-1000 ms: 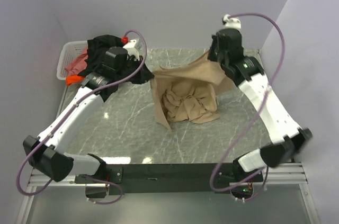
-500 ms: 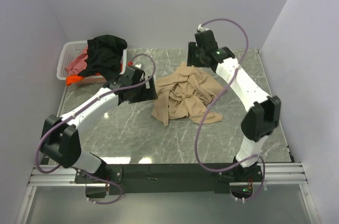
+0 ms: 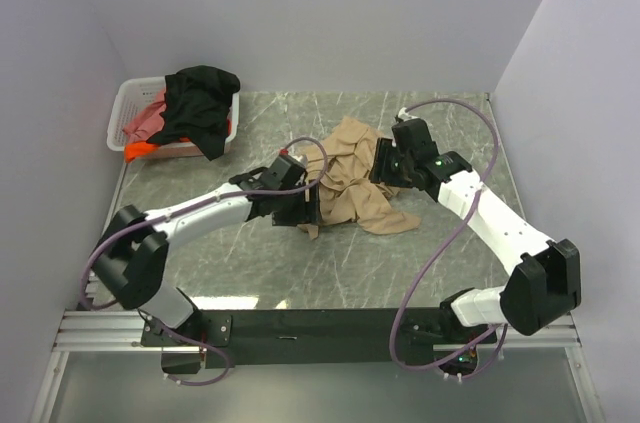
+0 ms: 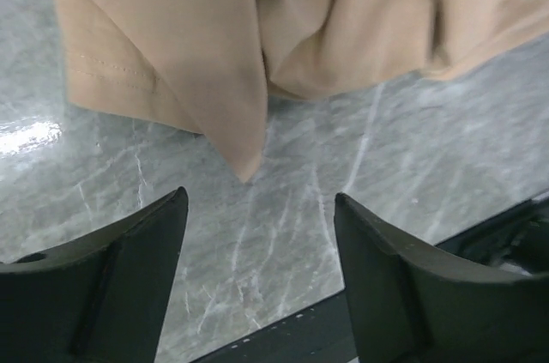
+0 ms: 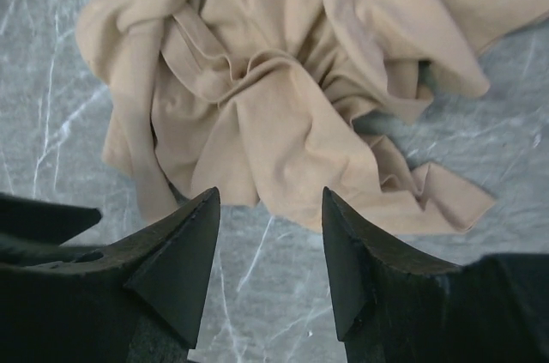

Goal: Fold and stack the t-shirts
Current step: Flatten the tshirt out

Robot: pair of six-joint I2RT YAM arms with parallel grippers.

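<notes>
tan t-shirt [image 3: 355,188] lies crumpled in a loose heap near the middle of the marble table [image 3: 250,263], not spread flat. the heap's long axis runs roughly from the far side toward the near side, leaning a little to the right as it comes nearer, with a flap trailing out at the near right. in the left wrist view a hemmed edge with a stitched line shows at the left of the cloth, and a pointed fold hangs down toward the gap between the fingers. which end is collar and which is hem i cannot tell.

left gripper [image 3: 308,205] sits low at the heap's near-left edge, jaws spread wide, nothing between them but bare table. right gripper [image 3: 385,165] hovers over the heap's right side, jaws also apart and gripping nothing; the cloth lies just beyond its fingertips.

well apart, at the far left corner, a white basket [image 3: 122,108] holds a black t-shirt [image 3: 200,103] draped over its rim, a pink-red t-shirt [image 3: 145,121] and an orange t-shirt [image 3: 140,150].
</notes>
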